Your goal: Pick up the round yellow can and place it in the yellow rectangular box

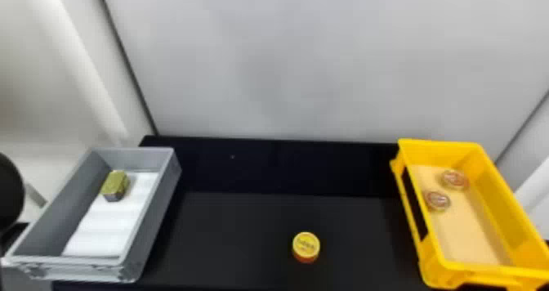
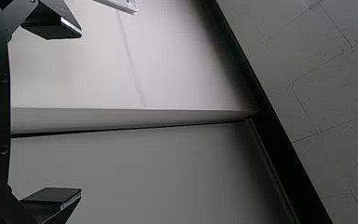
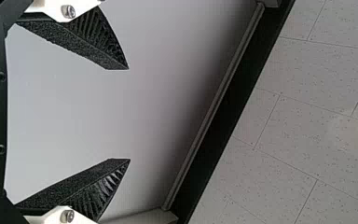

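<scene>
Right gripper (image 3: pixel 129 114) gapes; the round can (image 1: pixel 306 246) is yellow-topped, orange-red below.

The can (image 1: pixel 306 245) stands between a grey bin (image 1: pixel 158 218) and the yellow box (image 1: pixel 492 192) (seemingly two tins (image 1: pixel 454 180) inside).

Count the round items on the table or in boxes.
3: the yellow can on the table, plus two reddish ones in the far half of the yellow box. Its walls could hide more.

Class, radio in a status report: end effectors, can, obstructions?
Both end effectors open, empty: left, right. Round yellow can on black table, not yet boxed. Nothing seen between can and yellow box.
</scene>
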